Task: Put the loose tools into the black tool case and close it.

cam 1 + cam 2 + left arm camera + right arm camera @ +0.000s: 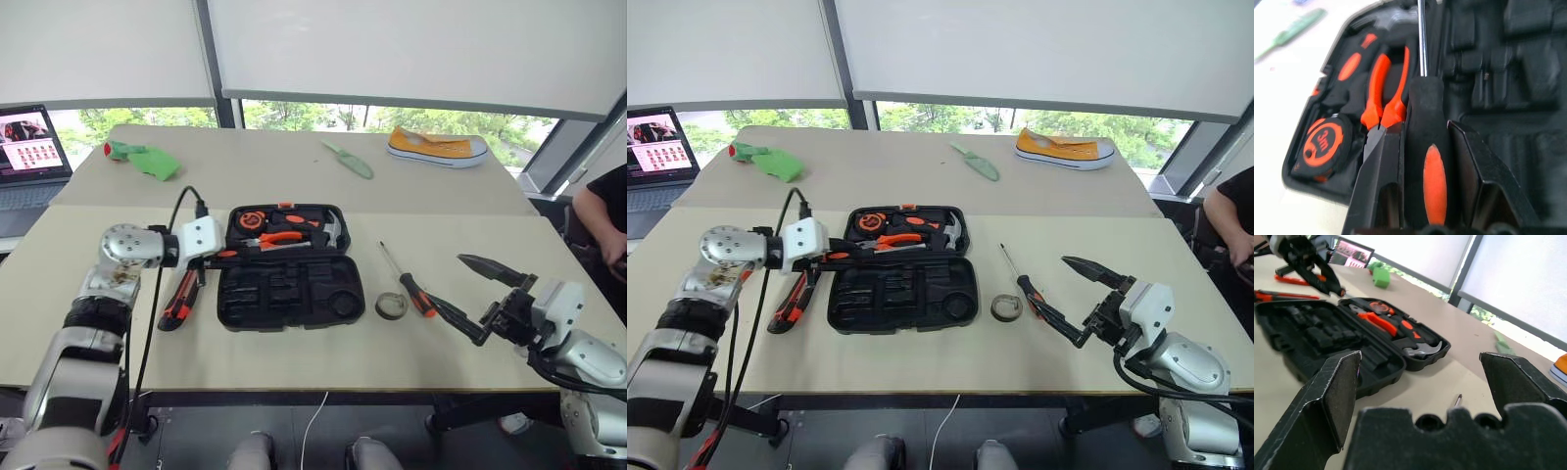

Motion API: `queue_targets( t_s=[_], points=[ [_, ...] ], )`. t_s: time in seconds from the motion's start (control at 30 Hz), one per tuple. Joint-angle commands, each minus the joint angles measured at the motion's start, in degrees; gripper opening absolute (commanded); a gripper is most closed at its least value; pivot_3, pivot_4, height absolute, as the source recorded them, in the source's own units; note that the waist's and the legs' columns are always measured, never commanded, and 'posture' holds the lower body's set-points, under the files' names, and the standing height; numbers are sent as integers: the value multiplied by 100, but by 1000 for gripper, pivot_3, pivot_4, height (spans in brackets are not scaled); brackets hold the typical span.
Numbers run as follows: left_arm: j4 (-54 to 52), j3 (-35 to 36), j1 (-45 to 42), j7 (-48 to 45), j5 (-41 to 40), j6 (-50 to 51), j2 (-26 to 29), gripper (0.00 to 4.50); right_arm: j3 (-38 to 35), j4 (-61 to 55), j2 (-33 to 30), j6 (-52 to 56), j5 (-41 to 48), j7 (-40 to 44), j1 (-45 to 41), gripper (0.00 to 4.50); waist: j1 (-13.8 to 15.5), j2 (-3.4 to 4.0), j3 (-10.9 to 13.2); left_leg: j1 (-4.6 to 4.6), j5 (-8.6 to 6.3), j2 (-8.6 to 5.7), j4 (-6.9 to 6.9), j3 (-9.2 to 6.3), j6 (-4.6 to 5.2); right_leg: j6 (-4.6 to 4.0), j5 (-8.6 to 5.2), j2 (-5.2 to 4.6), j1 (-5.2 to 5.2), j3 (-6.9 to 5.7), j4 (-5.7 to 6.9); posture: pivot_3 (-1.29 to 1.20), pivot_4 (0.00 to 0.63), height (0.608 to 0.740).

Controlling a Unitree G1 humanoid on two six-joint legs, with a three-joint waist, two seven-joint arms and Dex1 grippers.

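The black tool case (284, 294) lies open in the middle of the table, with pliers, a tape measure and a hammer in its far half. My left gripper (227, 253) hovers at the case's left edge, shut on a black-and-orange screwdriver (1429, 147) whose shaft reaches over the case. An orange-black utility knife (178, 300) lies just left of the case. To the right of the case lie a second black-and-orange screwdriver (408, 280) and a small dark tape roll (392, 305). My right gripper (473, 294) stands open and empty, a little right of that screwdriver.
A green trowel (348, 160) and a yellow shoe (436, 147) lie at the far side of the table. A green object (142, 159) and a laptop (29, 157) are at the far left. A person (602, 215) sits at the right edge.
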Motion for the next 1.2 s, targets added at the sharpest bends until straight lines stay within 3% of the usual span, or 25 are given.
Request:
queue_targets(
  t_s=[0.03, 0.8, 0.87, 1.03, 1.17, 1.2],
  points=[
    [393, -62, -232, -190, 125, -521, -120, 878, -126, -204, 14, -206, 46, 16, 102, 4500, 10, 0, 0, -3, -4, -1, 6, 0, 3, 3, -2, -2, 0, -1, 0, 0, 150, 740],
    [1474, -246, -727, 768, 1079, -1047, -624, 878, -64, -354, 116, -279, 122, 8, 472, 4500, 55, -1, 3, -11, -6, -3, 67, -8, 6, 24, 12, -7, 14, -1, 19, 0, 150, 740],
    [1475, -150, -721, 616, 932, -1189, -683, 1887, -67, -376, 135, -266, 132, -8, 490, 4500, 53, -1, 3, -11, -6, -3, 70, -8, 6, 25, 14, -7, 14, -1, 19, 0, 150, 740],
    [1322, 386, -639, 270, 185, -971, -837, 3656, -62, -407, 174, -243, 122, -6, 634, 4500, 32, -1, 4, -15, -7, -2, 72, -9, 6, 25, 14, -6, 13, 0, 17, 0, 150, 740],
    [864, 1021, -365, -371, -792, -52, -850, 3656, -74, -414, 181, -198, 153, -33, 680, 4500, -11, 0, 3, -18, -7, -1, 72, -10, 7, 25, 14, -5, 10, 0, 20, 0, 150, 740],
    [781, 1090, -295, -256, -838, 212, -845, 3386, -68, -410, 186, -199, 155, -37, 694, 4500, -19, 0, 3, -17, -7, -1, 72, -10, 7, 25, 14, -4, 10, 0, 20, 0, 150, 740]
  ],
)
